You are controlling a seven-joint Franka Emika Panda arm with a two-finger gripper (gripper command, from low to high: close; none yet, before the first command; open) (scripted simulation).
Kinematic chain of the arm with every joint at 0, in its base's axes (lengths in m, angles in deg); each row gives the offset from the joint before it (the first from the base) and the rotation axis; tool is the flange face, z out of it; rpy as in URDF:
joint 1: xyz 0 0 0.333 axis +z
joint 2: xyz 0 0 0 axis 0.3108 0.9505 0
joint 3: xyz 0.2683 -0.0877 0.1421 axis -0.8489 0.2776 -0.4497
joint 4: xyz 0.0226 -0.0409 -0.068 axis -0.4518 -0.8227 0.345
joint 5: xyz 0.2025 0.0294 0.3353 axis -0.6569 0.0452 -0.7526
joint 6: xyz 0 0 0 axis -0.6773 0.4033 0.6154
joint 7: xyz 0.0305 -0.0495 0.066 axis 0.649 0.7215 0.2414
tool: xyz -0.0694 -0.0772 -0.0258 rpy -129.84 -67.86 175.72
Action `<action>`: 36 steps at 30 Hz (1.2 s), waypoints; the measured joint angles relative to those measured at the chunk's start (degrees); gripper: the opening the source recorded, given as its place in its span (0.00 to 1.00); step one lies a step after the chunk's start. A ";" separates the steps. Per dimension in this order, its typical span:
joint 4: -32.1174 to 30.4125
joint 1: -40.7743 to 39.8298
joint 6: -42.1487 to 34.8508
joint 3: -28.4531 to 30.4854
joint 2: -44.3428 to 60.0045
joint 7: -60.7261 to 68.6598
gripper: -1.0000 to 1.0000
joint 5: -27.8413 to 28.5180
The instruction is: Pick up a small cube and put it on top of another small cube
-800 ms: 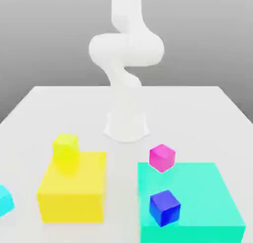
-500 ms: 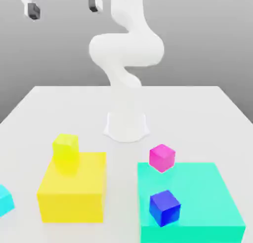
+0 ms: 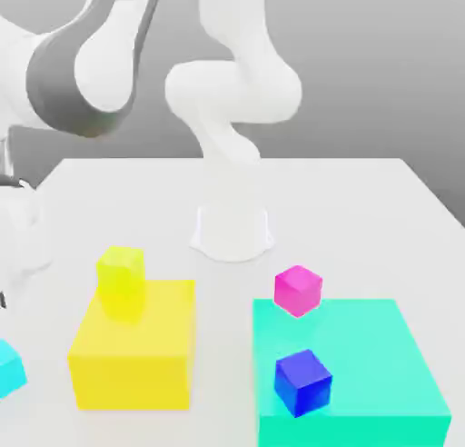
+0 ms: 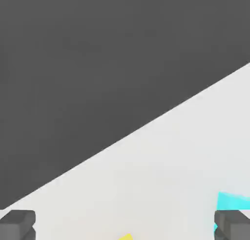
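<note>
- Roughly speaking, the small cyan cube (image 3: 9,367) is found at the near edge of the exterior view's left, resting on the white surface (image 3: 363,209), partly cut off by the frame and just beside the large yellow block (image 3: 136,345), on its left in that view.
- From the hand view, the same cube (image 4: 233,201) is glimpsed touching the edge of one dark fingertip (image 4: 233,225), while the other fingertip (image 4: 17,224) is well apart at the opposite corner; the cube therefore appears to lie off to one side of the gap, not centred between the fingers.
- A sideways shift toward the cube is judged to be what the coming move turns on, followed by a descent; how far above the surface the hand stands cannot be read with confidence.
- No long axis is offered by the cube, so either pair of opposite faces should serve for the grasp.
- The fingers (image 4: 125,225) are seen spread fully apart, with nothing held between them and nothing touched.
- Candidate resting places are noted: the small yellow cube (image 3: 121,271) on the yellow block, the magenta cube (image 3: 298,289), and the dark blue cube (image 3: 302,382) on the teal block (image 3: 381,363).
</note>
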 joint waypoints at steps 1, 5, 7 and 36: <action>-0.07 -0.74 0.64 0.40 1.99 0.26 0.50 -0.30; -0.24 -3.86 3.51 1.86 9.82 1.04 0.50 -1.19; 0.46 -5.83 6.13 0.15 13.93 2.68 0.50 -3.41; -0.74 19.02 -11.91 -17.57 -6.71 16.07 0.00 13.17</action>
